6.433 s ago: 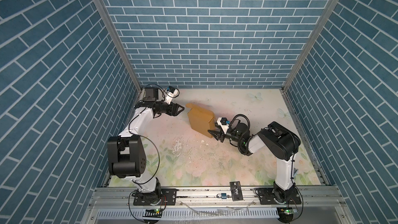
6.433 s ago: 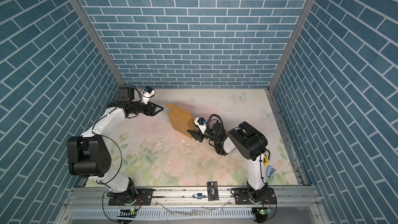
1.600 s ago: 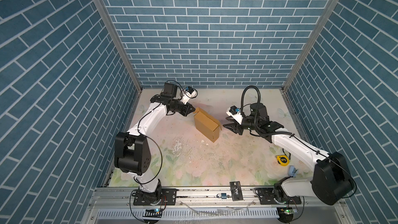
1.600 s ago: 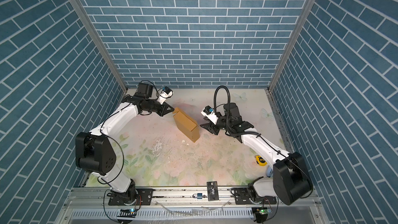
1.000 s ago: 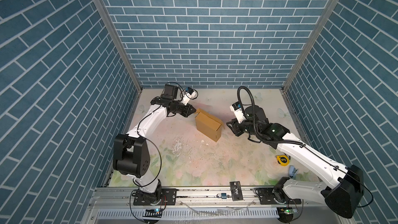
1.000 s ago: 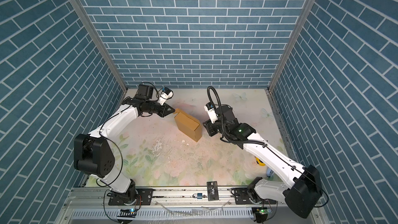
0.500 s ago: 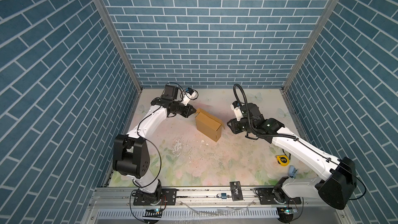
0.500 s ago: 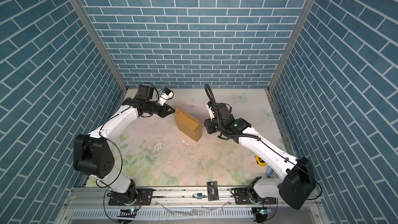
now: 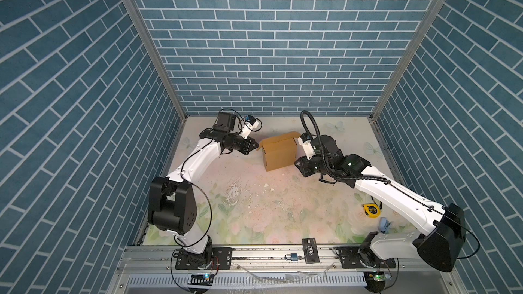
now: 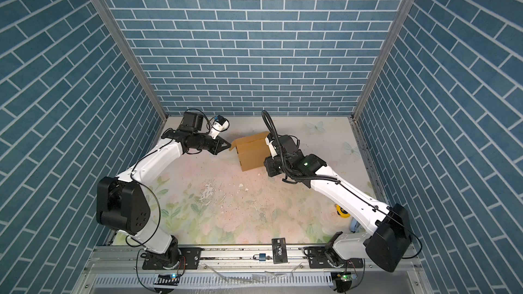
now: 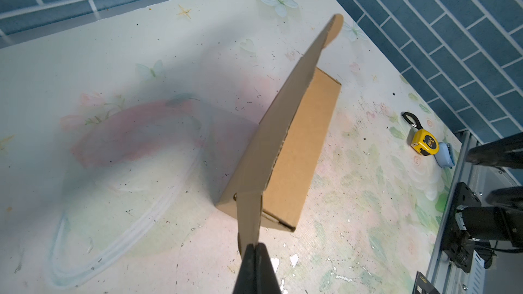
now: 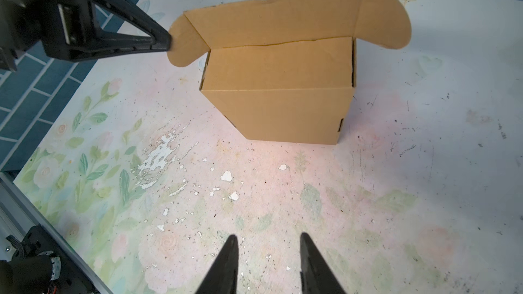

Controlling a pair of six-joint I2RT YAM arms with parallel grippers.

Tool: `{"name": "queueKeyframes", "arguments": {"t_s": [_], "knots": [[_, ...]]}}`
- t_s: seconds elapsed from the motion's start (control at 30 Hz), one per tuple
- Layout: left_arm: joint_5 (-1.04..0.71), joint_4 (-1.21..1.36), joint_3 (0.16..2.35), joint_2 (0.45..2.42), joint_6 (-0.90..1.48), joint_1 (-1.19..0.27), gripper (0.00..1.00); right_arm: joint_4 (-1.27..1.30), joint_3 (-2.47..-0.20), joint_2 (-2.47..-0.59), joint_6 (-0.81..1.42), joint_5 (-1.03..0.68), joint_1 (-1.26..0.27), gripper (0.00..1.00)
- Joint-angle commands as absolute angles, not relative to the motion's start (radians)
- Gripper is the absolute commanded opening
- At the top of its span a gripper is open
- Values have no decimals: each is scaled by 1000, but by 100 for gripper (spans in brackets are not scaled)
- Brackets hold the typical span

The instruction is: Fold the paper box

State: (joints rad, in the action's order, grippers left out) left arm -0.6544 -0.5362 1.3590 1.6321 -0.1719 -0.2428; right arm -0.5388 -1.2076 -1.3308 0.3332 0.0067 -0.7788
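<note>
Left arm: reaches from its front-left base toward the table's [image 9: 254,207] far edge, forearm about level, left gripper [image 9: 256,146] at the box's left end.
Left jaws: pressed together on the rounded tab [image 12: 184,49] of the lid flap [image 12: 277,21].
Right arm: stretched out from its front-right base, right gripper [image 12: 267,238] well above the table, tips aimed at the box's long face, near but not touching.
Right jaws: apart, nothing between.
Paper box [image 9: 278,151]: stands on the table near the far edge, about midway between the left and right edges.
Change: half a second ago the box sat skewed. Now it sits squarer to the front edge, flap still lifted.
</note>
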Motion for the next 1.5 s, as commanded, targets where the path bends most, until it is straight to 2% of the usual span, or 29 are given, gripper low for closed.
{"name": "queueKeyframes", "arguments": {"t_s": [0.0,0.13,0.23,0.37,0.53,0.67,0.9,1.17,1.47], "knots": [[-644,-546,1354,1620,-178,-251,5,-612,-1287,-1358,229,20,-734,43],[-642,-531,1350,1634,-178,-255,5,-657,-1369,-1437,85,-222,-582,46],[-638,-543,1362,1637,-180,-259,5,-737,-1480,-1533,-118,-360,-500,49],[-631,-535,1358,1642,-183,-261,6,-811,-1628,-1683,-332,-449,-440,51],[-618,-553,1367,1639,-198,-261,6,-851,-1846,-1869,-363,-526,-377,50],[-621,-547,1367,1645,-192,-265,6,-855,-1925,-1948,-344,-588,-377,47],[-621,-548,1372,1655,-192,-271,6,-850,-1885,-1928,-323,-623,-379,38],[-615,-559,1389,1669,-198,-287,6,-816,-1763,-1820,-304,-606,-384,38],[-604,-570,1396,1671,-208,-296,6,-821,-1725,-1816,-298,-577,-404,35]]}}
